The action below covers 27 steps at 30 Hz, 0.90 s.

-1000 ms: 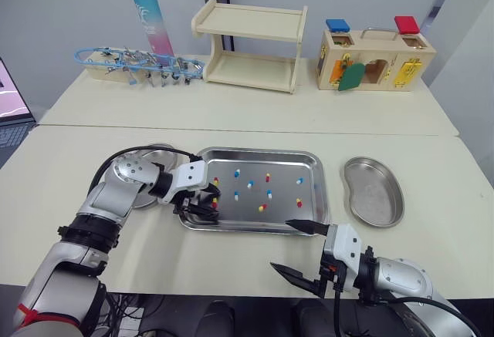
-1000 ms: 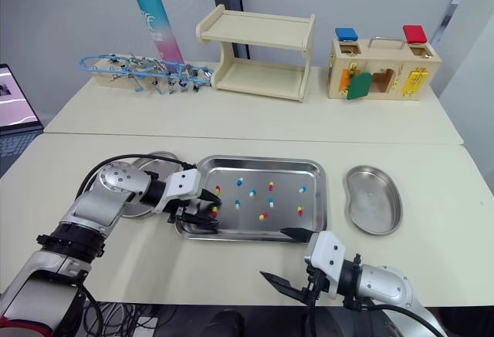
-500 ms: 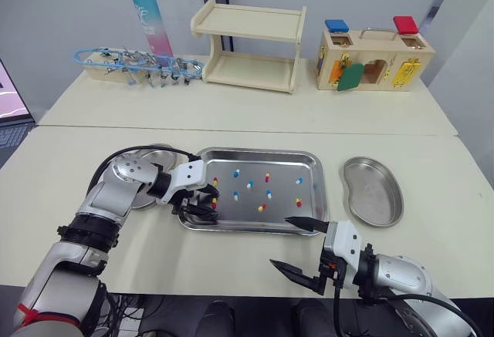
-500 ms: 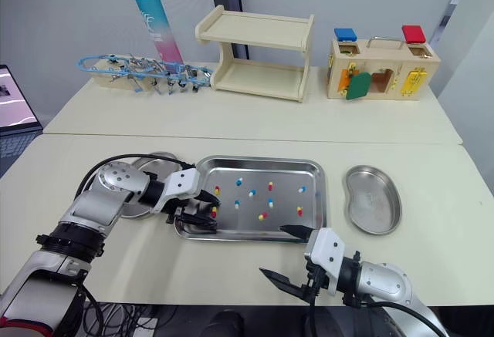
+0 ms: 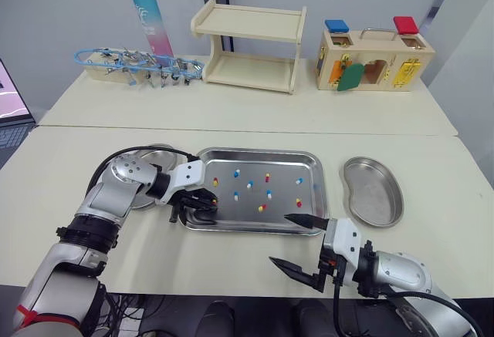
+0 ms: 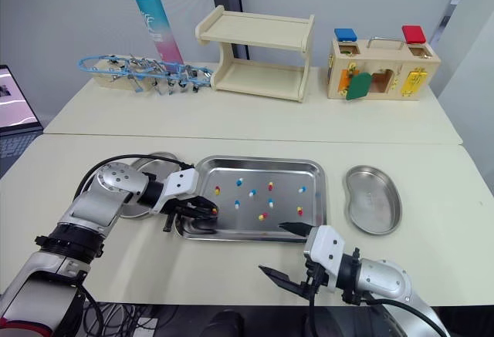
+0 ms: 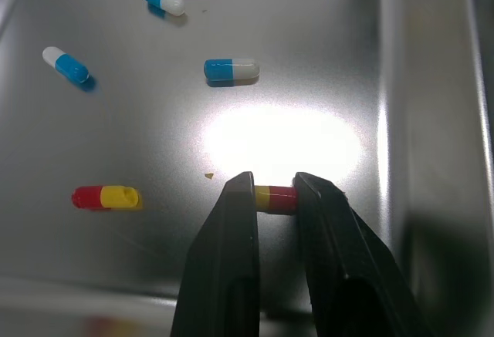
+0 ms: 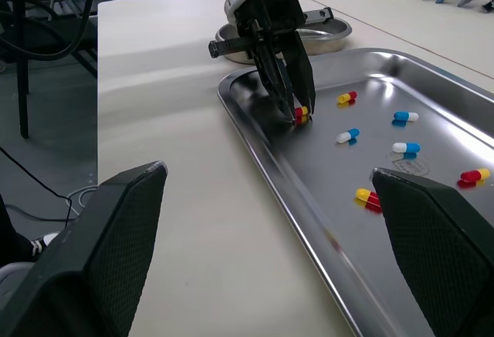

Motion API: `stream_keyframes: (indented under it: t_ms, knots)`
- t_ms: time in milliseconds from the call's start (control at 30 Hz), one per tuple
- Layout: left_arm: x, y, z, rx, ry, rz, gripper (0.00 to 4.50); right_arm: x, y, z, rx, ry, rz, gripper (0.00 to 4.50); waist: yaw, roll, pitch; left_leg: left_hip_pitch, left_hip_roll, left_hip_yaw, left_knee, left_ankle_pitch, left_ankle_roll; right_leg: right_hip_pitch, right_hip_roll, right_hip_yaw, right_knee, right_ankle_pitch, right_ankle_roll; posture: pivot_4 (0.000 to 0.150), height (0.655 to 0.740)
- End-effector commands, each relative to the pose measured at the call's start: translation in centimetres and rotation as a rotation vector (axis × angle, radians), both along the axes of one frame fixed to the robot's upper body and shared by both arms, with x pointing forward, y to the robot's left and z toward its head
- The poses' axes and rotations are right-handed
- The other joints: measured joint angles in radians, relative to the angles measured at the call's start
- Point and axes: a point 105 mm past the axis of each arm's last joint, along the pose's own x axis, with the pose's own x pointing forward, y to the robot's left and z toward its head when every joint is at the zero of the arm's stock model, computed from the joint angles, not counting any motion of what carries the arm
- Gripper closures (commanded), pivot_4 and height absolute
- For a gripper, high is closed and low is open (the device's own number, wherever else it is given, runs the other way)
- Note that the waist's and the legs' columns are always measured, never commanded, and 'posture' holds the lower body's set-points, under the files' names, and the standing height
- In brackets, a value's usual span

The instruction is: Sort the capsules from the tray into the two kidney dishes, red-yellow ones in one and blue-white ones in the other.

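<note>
Mid-pick with left gripper (image 7: 274,192) pinched on a red-yellow capsule (image 7: 275,199) low at the steel tray (image 5: 285,163) floor by its left rim, right gripper (image 6: 272,247) spread wide off the front rim; next, probably lift clear and carry to the adjacent kidney dish (image 5: 160,154)

Left arm (image 5: 116,192): elbow bent out to the left, forearm running right, wrist pitched down. Left gripper (image 7: 272,186) has its tips low and both fingers (image 7: 231,229) closed in on a red-yellow capsule (image 7: 276,199), pinching it by its two ends. Right arm (image 5: 390,271): low at the near right, forearm pointing left. Right gripper (image 5: 292,242) is spread wide, fingers (image 8: 127,225) well apart with nothing between them, one tip farther in and one nearer the table's near edge.
</note>
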Motion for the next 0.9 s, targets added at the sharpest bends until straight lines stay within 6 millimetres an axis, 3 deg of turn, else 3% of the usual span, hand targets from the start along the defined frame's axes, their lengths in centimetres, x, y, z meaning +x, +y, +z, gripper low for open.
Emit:
stream_keyframes:
  t_ms: [33,100,300,467,533,600,733,900]
  knots:
    - [-0.6,0.4,-1.1,0.017,0.049,0.02,4.1,-0.1,0.3,0.9,0.024,-0.034,0.013,0.0,0.0,0.0,0.0,0.0,0.0,0.0,0.0,0.0,0.0,0.0,0.0,0.0,0.0,0.0,0.0,0.15,0.74]
    - [-0.5,0.2,-0.3,-0.014,0.04,0.028,4.1,0.0,0.2,1.0,0.024,-0.036,0.012,0.0,0.0,0.0,0.0,0.0,0.0,0.0,0.0,0.0,0.0,0.0,0.0,0.0,0.0,0.0,0.0,0.15,0.74]
    - [-0.9,0.4,4.8,-0.161,-0.018,0.093,4.1,0.1,0.0,0.9,0.01,-0.04,0.02,0.0,-0.002,-0.001,0.001,-0.002,0.0,-0.001,0.0,0.0,0.0,-0.001,0.0,0.0,0.0,0.0,0.0,0.15,0.74]
    - [-2.1,3.2,8.0,-0.231,-0.043,0.247,4.1,0.4,-0.3,0.7,-0.008,-0.04,0.045,0.0,-0.015,-0.001,0.001,-0.001,0.0,-0.001,0.0,0.0,0.0,-0.001,0.0,0.0,0.0,0.0,0.0,0.15,0.74]
    - [-2.6,5.8,8.9,-0.255,-0.059,0.39,4.1,0.5,-0.2,0.8,-0.016,-0.043,0.079,0.0,-0.018,-0.001,0.001,-0.001,0.0,-0.001,0.0,0.0,0.0,-0.001,0.0,0.0,0.001,0.0,0.0,0.15,0.74]
    - [-3.2,8.4,9.2,-0.264,-0.077,0.526,4.1,0.5,0.0,1.0,-0.017,-0.047,0.112,0.0,-0.025,-0.001,0.001,-0.001,0.001,-0.001,0.0,0.0,0.0,-0.001,0.001,0.0,0.001,0.0,0.0,0.15,0.74]
    - [-3.0,11.8,8.7,-0.293,-0.142,0.74,4.1,0.9,0.6,1.5,0.0,-0.057,0.141,0.0,-0.021,-0.001,0.001,-0.001,0.002,-0.001,-0.001,0.0,0.0,-0.002,0.001,0.0,0.001,0.0,0.0,0.15,0.74]
    - [-2.1,12.7,7.3,-0.321,-0.178,0.861,4.1,1.1,1.0,1.6,0.009,-0.055,0.161,0.0,0.0,-0.001,0.001,-0.001,0.002,0.0,0.0,0.0,0.0,-0.001,0.001,-0.001,0.0,0.0,0.0,0.15,0.74]
